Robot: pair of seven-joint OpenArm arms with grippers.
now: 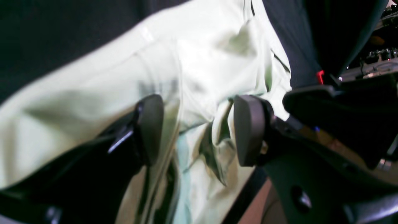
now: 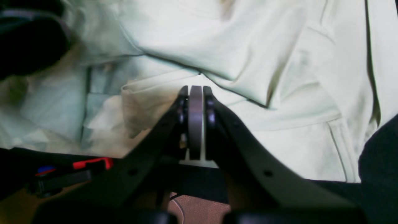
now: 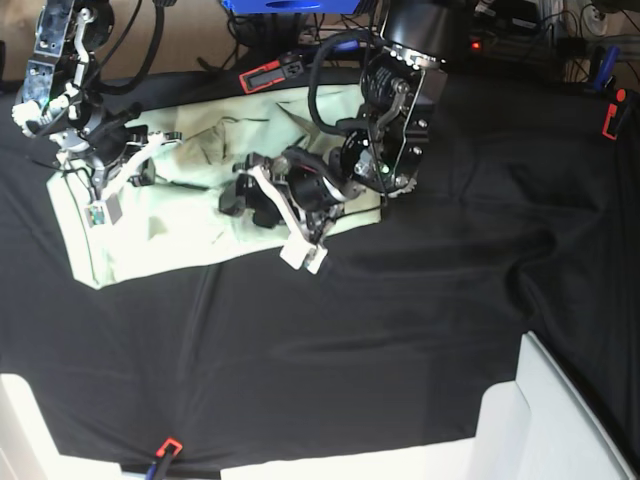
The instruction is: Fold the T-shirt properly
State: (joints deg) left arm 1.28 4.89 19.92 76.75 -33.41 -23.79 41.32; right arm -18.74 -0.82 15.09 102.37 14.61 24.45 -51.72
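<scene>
Left gripper (image 1: 199,130) jaws apart over bunched T-shirt (image 1: 202,62); right gripper (image 2: 196,93) jaws together. The loose fold could easily slump.

1. No readable text, brand, number or sign in any view.
2. Faint dark smudge on the T-shirt (image 1: 158,85) in the left wrist view: too blurred to read.
3. Red clips on the table (image 3: 400,350) edges: no lettering legible.
</scene>
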